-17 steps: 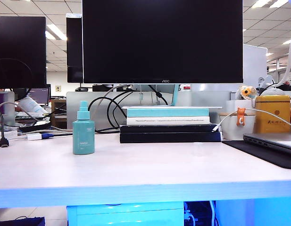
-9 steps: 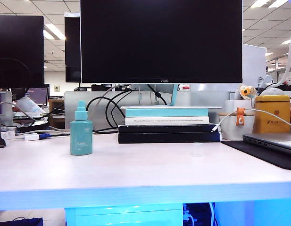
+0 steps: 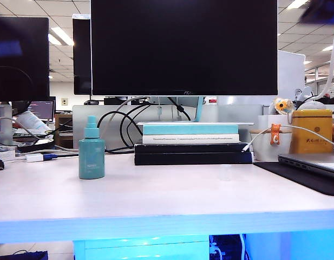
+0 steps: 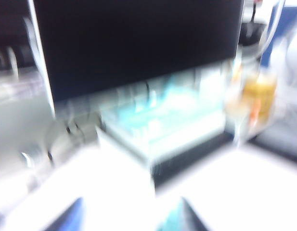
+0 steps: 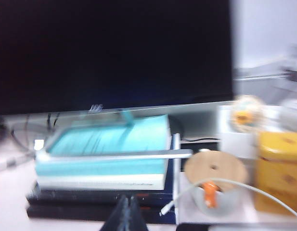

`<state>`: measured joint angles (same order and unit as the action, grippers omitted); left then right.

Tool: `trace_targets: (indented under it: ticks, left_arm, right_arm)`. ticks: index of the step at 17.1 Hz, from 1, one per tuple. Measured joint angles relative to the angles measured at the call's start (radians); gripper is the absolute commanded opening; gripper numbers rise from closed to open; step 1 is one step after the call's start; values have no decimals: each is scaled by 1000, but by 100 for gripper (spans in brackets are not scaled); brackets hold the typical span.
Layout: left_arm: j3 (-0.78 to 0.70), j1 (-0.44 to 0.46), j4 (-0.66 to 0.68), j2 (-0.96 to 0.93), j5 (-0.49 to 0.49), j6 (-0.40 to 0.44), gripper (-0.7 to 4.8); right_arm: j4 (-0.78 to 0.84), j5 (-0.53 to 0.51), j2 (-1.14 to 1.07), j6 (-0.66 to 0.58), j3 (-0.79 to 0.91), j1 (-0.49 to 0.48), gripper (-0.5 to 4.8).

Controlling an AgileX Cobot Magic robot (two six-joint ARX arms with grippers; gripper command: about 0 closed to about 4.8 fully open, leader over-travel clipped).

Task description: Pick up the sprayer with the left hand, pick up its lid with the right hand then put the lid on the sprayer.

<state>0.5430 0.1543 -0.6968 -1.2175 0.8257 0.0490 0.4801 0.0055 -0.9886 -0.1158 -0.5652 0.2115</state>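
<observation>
Both tools apart from upright teal sprayer (image 3: 91,156); right tool (image 5: 126,211) closed.

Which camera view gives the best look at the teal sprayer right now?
The exterior view. The sprayer stands upright and sharp on the white table, left of the book stack. The left wrist view is badly motion-blurred and the sprayer is only a blurred teal patch at the bottom edge. The right wrist view shows books and monitor, not the sprayer.
</observation>
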Motion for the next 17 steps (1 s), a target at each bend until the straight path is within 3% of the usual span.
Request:
trace_targets:
  ticks: [4,5,6,7,8,12,15,17]
  left_arm:
    - [1,-39,-79,-227,66,136,286]
    - [1,-57,-103,-261,59,182,339]
    - [1,-72,-125,-296,31,222,421]
    - [3,-83,-180,-355,-1,240,450]
    - [5,-95,-219,-410,-14,248,471]
    - [10,-154,-330,-595,-21,274,472]
    - [67,-180,-338,-664,62,242,472]
    - [87,-191,-333,-690,66,229,472]
  right_arm:
    - [210,-172,-253,58,-10,-2,5]
    - [251,-193,-304,59,-10,0,81]
    - [287,-223,-362,61,-10,0,241]
    - [336,-256,-423,63,-9,-2,301]
    - [379,-264,-465,63,-10,-2,302]
    - [446,-321,-607,64,-12,-1,339]
    - [442,-377,-647,65,-19,1,339]
    - [447,-392,-669,79,-24,2,339]
